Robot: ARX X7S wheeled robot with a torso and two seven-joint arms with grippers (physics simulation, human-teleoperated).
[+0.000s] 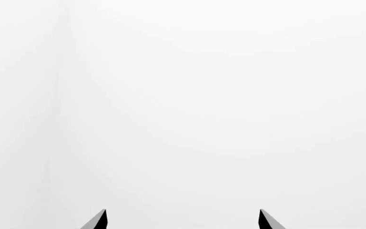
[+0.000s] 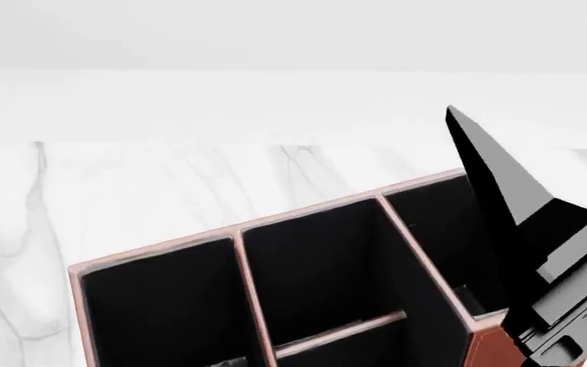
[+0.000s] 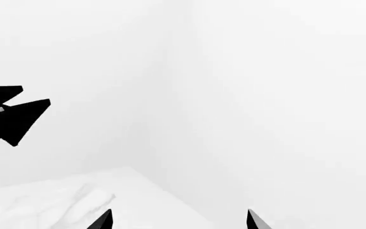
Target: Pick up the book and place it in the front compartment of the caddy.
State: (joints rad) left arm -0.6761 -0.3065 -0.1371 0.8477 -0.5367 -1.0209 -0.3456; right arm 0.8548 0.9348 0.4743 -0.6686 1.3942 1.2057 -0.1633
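The right hand point(image 3: 177, 220) shows only two dark, pointed fingertips set apart, nothing between them; the left hand point(image 1: 183, 219) looks the same, spread and empty against blank white. Just below the right hand's angular black finger sits the caddy point(image 2: 492, 348), reddish-brown, black-lined, pink-rimmed, cut off by the frame edge, on the marbled white bench point(image 2: 150, 191). The book is nowhere visible.

caddy point(image 2: 492, 348): reddish leather-look, matt black lining | table point(image 2: 150, 191): smooth white marble, grey veins
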